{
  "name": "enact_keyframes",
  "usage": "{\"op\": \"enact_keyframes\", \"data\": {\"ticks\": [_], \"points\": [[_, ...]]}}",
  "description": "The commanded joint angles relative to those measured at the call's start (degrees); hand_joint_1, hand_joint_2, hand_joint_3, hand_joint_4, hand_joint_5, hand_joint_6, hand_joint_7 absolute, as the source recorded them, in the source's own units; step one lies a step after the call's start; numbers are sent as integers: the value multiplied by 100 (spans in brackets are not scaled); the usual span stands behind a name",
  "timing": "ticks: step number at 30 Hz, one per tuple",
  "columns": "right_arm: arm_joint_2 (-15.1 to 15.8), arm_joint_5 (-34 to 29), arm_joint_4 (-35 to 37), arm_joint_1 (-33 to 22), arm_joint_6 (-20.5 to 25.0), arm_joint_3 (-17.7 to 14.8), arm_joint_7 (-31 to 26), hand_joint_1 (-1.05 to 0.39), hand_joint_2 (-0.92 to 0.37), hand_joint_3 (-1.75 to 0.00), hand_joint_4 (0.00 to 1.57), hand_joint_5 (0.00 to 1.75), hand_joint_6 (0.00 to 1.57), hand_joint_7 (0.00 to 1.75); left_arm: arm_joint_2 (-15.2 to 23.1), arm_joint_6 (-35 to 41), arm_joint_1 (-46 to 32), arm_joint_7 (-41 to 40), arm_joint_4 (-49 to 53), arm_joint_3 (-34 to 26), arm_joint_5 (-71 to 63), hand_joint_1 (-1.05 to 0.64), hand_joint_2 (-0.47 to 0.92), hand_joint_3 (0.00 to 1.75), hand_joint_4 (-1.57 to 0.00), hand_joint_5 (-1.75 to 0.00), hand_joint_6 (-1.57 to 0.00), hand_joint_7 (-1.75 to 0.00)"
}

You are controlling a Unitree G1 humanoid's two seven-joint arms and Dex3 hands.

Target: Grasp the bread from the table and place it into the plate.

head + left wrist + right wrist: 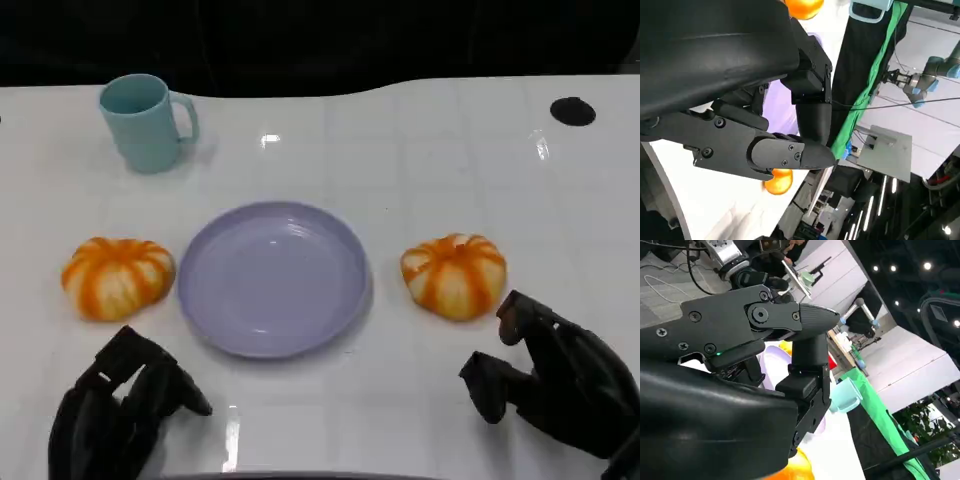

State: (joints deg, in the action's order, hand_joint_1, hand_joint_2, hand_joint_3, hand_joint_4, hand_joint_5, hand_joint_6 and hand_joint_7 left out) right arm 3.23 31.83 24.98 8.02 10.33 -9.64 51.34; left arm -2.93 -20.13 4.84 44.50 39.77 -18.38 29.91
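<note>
Right bread [454, 274] lies just beyond the nearly closed, empty right hand [556, 372]; left bread [117, 276] just beyond the nearly closed, empty left hand [118, 405].

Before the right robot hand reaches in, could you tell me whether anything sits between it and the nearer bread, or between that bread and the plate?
Nothing visible does. The right robot hand is beside the bread, with bare table to the plate.
</note>
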Motion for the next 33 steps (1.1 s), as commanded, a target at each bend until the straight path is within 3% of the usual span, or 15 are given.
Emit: {"op": "enact_keyframes", "data": {"ticks": [1,4,5,7,11,14,19,21,27,33], "points": [[157,-389,180,89,-889,40,155,-53,-92,-37,81,175,53,173,110,-131,32,62,35,-35,-27,-59,92,23,-65,-175,-55,-147],[101,-565,352,148,-1601,3,129,-52,-92,-34,73,175,50,159,104,-143,13,9,-1,-18,-53,-60,92,23,-65,-175,-55,-148],[87,-587,399,169,-1760,-7,116,-51,-92,-31,63,175,53,137,105,-131,4,-2,-23,-10,-60,-60,92,24,-65,-175,-53,-151],[79,-689,475,209,-2154,-17,40,-51,-92,-30,58,175,56,123,117,-117,-15,-21,-52,9,-83,-60,92,24,-64,-175,-52,-153],[218,-1122,511,308,-3078,-3,-283,-50,-92,-25,41,156,44,90,99,-124,-20,-30,-53,4,-75,-59,92,24,-64,-175,-51,-155],[396,-1584,537,354,-3865,58,-566,-50,-92,-24,39,130,42,71,90,-113,-17,-36,-49,-4,-69,-58,92,26,-64,-175,-51,-153],[826,-2664,631,449,-5153,181,-1311,-51,-92,-18,43,65,50,25,90,-124,-23,-78,-61,9,-107,-60,92,25,-65,-175,-53,-151],[937,-3023,696,469,-5470,228,-1648,-56,-92,-14,49,41,53,10,93,-128,-19,-74,-57,11,-110,-60,92,25,-65,-175,-53,-151],[1594,-4860,464,469,-6186,410,-3133,-58,-92,-7,42,22,44,1,110,-227,12,-77,16,28,-176,-61,92,25,-65,-175,-52,-151],[2000,-5799,200,442,-6220,689,-4009,-59,-90,-5,29,11,34,0,101,-178,29,-69,12,19,-164,-61,92,23,-65,-175,-53,-151]]}}
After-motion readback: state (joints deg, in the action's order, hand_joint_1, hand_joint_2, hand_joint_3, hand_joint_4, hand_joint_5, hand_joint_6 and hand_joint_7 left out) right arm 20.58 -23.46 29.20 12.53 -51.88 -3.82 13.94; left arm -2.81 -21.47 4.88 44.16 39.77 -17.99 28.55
